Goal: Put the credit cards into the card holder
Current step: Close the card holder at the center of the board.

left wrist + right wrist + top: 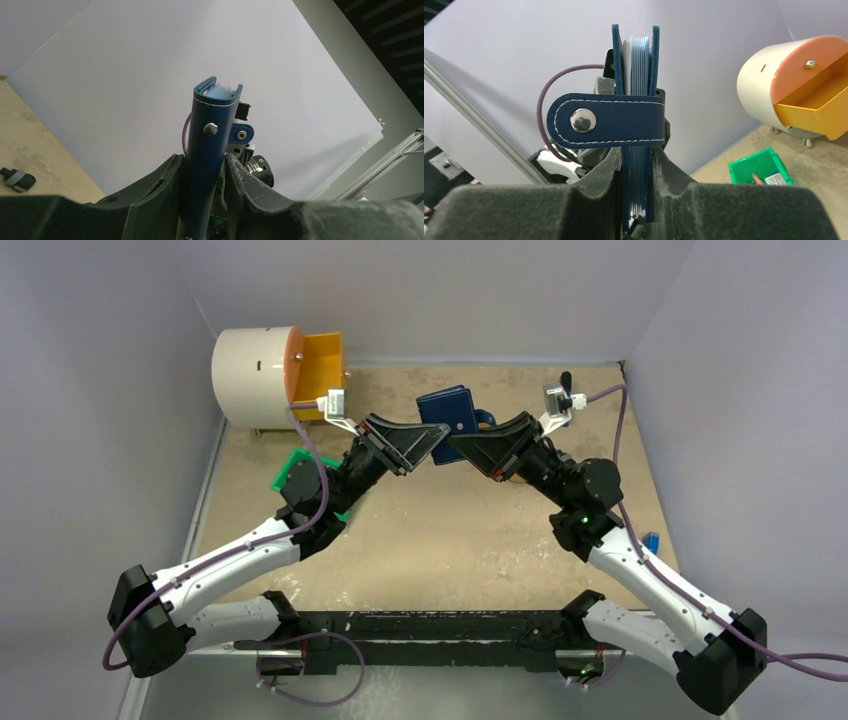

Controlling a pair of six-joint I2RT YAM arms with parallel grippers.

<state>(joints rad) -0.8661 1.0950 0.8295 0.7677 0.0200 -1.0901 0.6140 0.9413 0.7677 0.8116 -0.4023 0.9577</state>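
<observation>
Now the card holder (447, 410) hangs in the air, right of the round white box (255, 375). Left gripper (202, 159) and right gripper (636, 152) both pinch its flat sides. It looks light and bendy; hold near the spine.

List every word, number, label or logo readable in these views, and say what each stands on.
No text reads clearly in any view.
Card holder: plain blue leather with stitching and a metal snap, no lettering.
Green bin: a printed item lies inside, too small and blurred to read.
Drum: no lettering visible.
</observation>
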